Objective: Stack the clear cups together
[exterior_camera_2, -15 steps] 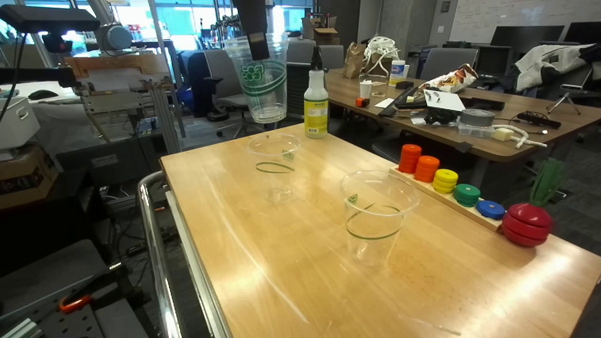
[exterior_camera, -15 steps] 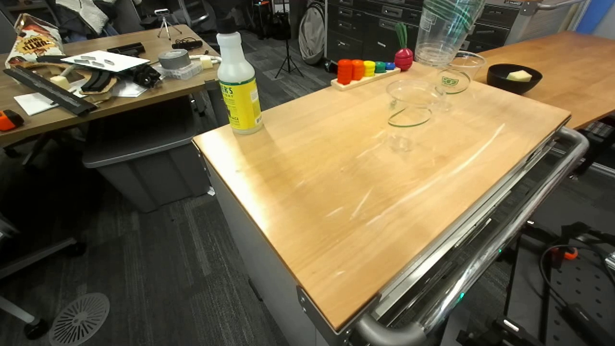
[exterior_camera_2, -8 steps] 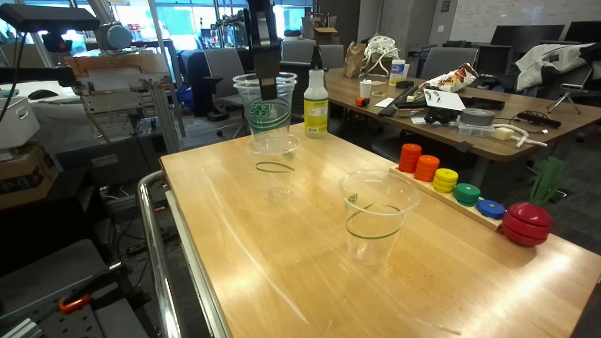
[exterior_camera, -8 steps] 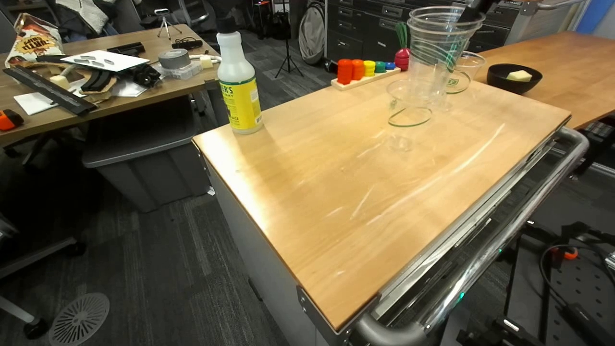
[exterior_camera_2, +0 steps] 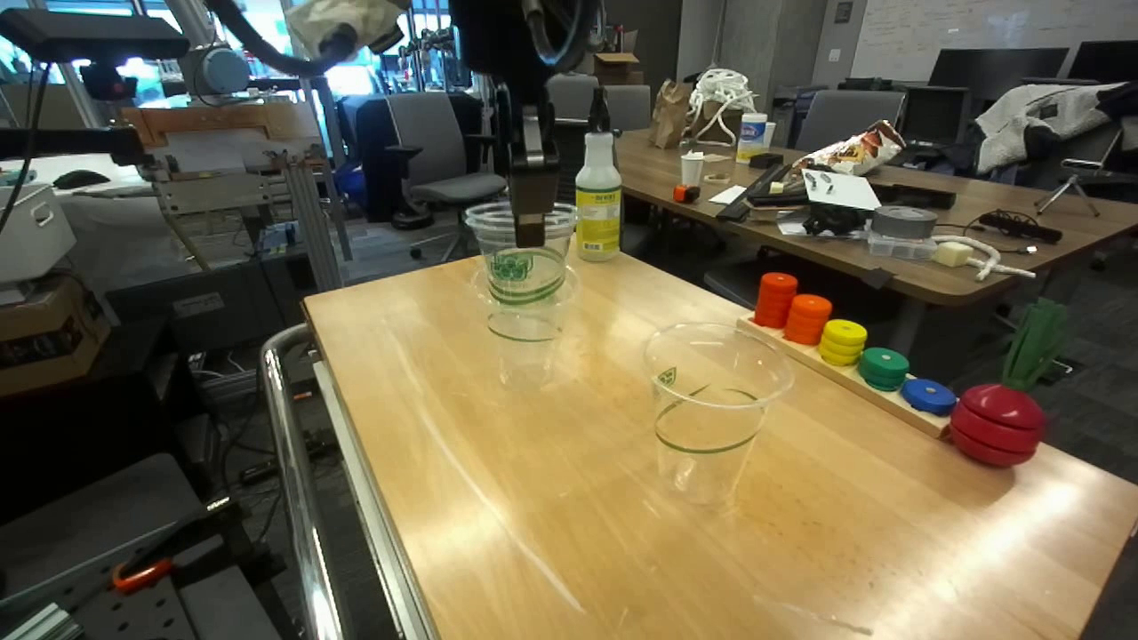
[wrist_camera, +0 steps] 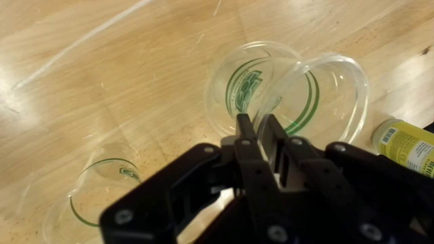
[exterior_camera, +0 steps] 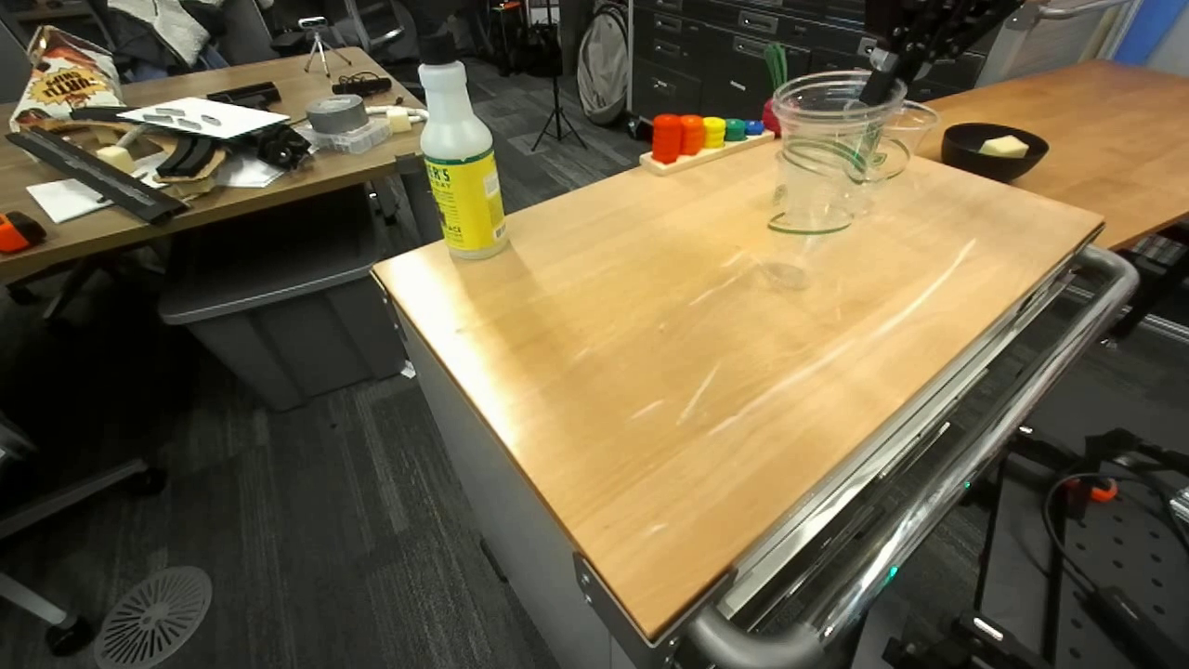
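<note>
Wrist view: one end effector (wrist_camera: 257, 125) pinches two of four clear cups (wrist_camera: 325, 95).

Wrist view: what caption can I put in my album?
Jaws pinching nested clear cups by the rim, a yellow-labelled bottle at right.

The place looked like a lab inside an office. Grey carpet (exterior_camera: 372, 520) lay underfoot, desk chairs (exterior_camera_2: 428, 133) stood around, and two dark monitors (exterior_camera_2: 1005, 69) stood near a whiteboard (exterior_camera_2: 1005, 28) with faint writing. The lab side showed in a black tool cabinet (exterior_camera: 711, 58) with drawers, a wooden worktop (exterior_camera: 594, 353) with a metal handrail (exterior_camera_2: 300, 498), and a table (exterior_camera_2: 996, 191) littered with a tape roll (exterior_camera_2: 904, 220) and a small tripod (exterior_camera: 317, 39).
</note>
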You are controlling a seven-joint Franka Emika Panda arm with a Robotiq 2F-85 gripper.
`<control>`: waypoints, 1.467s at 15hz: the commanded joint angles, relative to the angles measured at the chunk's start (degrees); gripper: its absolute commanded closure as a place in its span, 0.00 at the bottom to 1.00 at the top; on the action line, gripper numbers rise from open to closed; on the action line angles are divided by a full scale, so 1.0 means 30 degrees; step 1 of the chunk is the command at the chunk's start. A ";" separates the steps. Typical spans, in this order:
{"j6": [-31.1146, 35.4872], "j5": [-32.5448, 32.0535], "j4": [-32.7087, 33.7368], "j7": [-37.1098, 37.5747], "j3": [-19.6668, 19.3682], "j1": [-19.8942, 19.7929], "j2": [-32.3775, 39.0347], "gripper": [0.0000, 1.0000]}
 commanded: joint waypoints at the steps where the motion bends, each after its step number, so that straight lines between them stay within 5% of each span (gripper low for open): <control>1: 0.0536 0.0534 0.0250 -0.0629 -0.0204 0.0268 0.0094 0.53; 8: 0.1781 -0.1383 0.0097 0.0704 0.0667 -0.0291 0.0101 0.01; 13: 0.3200 -0.5374 -0.0096 0.5189 0.1618 -0.2005 -0.0046 0.00; 22: 0.3502 -0.6006 0.2150 0.5862 0.0500 -0.2759 0.2983 0.00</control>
